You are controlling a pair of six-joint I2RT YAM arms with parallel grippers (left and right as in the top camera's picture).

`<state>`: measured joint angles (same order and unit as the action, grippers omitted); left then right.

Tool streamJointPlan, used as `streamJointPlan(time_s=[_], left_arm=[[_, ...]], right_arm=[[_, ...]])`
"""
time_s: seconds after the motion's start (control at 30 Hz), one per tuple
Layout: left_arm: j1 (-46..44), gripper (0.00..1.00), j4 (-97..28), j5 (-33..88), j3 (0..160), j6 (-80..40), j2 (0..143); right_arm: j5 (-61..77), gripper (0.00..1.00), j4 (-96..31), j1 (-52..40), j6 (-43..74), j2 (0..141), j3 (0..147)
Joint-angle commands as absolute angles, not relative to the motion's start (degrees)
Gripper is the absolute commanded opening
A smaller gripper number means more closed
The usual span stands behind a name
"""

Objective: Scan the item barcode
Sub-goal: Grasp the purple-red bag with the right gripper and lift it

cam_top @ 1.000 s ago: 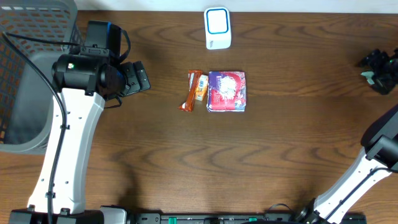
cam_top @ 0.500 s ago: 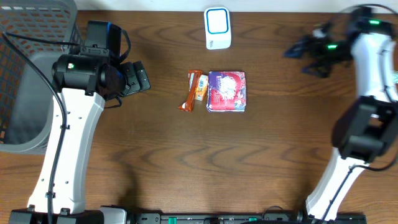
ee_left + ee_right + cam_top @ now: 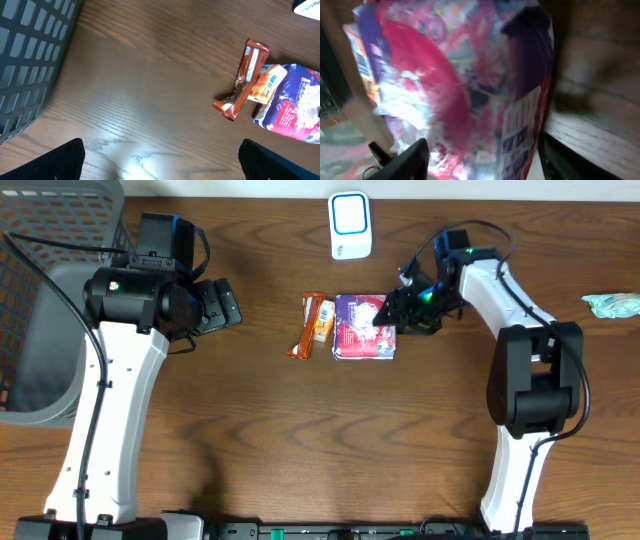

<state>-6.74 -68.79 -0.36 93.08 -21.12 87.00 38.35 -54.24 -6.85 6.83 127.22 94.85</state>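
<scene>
The right hand [image 3: 393, 311] sat at the right edge of the purple snack pack [image 3: 362, 326], mid-frame on the table [image 3: 300, 440]. Its fingers [image 3: 414, 156] stood apart around the pack; I could not tell if they squeezed it. A brown bar [image 3: 305, 328] lay just left. A white scanner [image 3: 350, 225] stood above. The left hand [image 3: 224, 304] was wide open and empty, near the grey basket [image 3: 40, 250] at upper left.

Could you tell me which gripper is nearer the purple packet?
Right. The right gripper is at the right edge of the purple packet; the left gripper sits far off to its left.
</scene>
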Motion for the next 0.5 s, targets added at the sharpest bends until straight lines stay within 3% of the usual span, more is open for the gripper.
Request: streamJointPlan(time_s=[0.0, 0.03, 0.17, 0.23, 0.47], left_arm=[[-6.55, 0.98, -68.97, -0.91, 93.06, -20.82, 86.48], [-6.55, 0.98, -68.95, -0.91, 93.06, -20.82, 86.48], [-6.55, 0.98, -68.97, -0.91, 93.06, -20.82, 86.48], [-6.55, 0.98, -68.95, -0.91, 93.06, -20.82, 86.48], [-6.55, 0.98, -68.97, -0.91, 93.06, -20.82, 86.48]], right_arm=[[40.29, 0.45, -51.31, -7.62, 7.68, 126.5, 91.0], [39.68, 0.37, -49.98, -7.6, 7.68, 126.5, 89.76], [37.17, 0.27, -50.57, -7.09, 9.1, 126.34, 89.19], [37.17, 0.01, -51.16, -6.87, 6.24, 125.45, 90.0], [37.15, 0.01, -49.93, -7.7, -7.33, 117.36, 92.36]])
